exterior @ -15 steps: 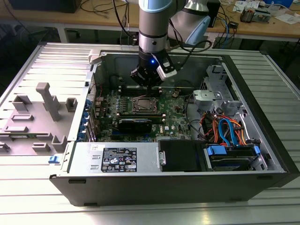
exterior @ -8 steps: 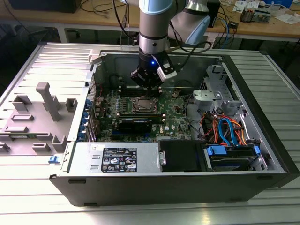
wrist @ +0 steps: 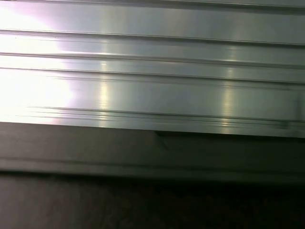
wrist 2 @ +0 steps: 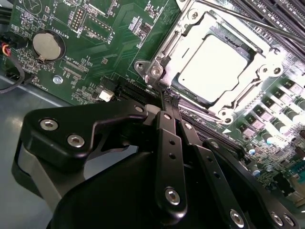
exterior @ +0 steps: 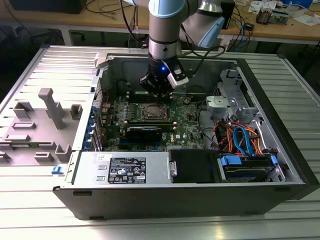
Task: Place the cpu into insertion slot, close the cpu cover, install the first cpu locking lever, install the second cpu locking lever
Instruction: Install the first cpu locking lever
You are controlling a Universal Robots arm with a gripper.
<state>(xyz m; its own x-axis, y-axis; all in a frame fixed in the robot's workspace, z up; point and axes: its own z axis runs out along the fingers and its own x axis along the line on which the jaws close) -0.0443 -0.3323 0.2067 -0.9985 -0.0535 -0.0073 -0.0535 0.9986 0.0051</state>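
Note:
The cpu (wrist 2: 217, 67) lies flat in its socket on the green motherboard, its pale metal top showing through the window of the cpu cover (wrist 2: 188, 36). The cover lies down over it as a silvery frame. A thin metal lever (wrist 2: 248, 19) runs along the far side of the socket. My gripper (wrist 2: 169, 98) has its black fingers together, tips right at the socket's near edge beside a corner screw. In the exterior view the gripper (exterior: 159, 92) hangs just above the back edge of the socket (exterior: 153, 112).
The open computer case (exterior: 280, 150) walls in the motherboard. A black expansion card (exterior: 144, 132) lies just in front of the socket and coloured cables (exterior: 240, 140) to the exterior view's right. A coin battery (wrist 2: 47, 46) sits on the board. Ribbed metal tabletop (wrist: 152, 71) surrounds the case.

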